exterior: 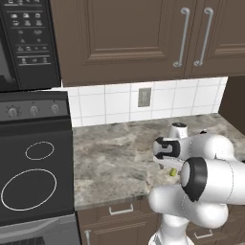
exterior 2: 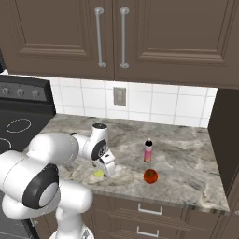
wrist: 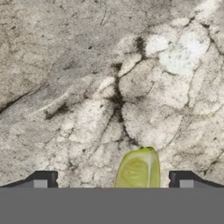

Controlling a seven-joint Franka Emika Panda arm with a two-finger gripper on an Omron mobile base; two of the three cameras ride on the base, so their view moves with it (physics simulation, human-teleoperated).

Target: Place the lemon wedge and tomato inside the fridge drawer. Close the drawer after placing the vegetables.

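1. Low in the middle of the hand view, the tiny yellow-green lemon wedge [wrist: 137,169] lies on the speckled stone counter [wrist: 87,87], between the gripper [wrist: 113,181] tips, which stand wide apart.
2. Right of it in the right base view sit the small round red tomato [exterior 2: 150,176] and a slim pink bottle [exterior 2: 148,151].

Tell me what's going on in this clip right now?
The white arm's two-finger gripper hangs open just over the granite counter, with the tiny yellow-green lemon wedge lying between its fingertips, not yet gripped. The small round red-orange tomato sits untouched on the counter to the right, next to a slim pink bottle. Neither piece has been picked up yet.
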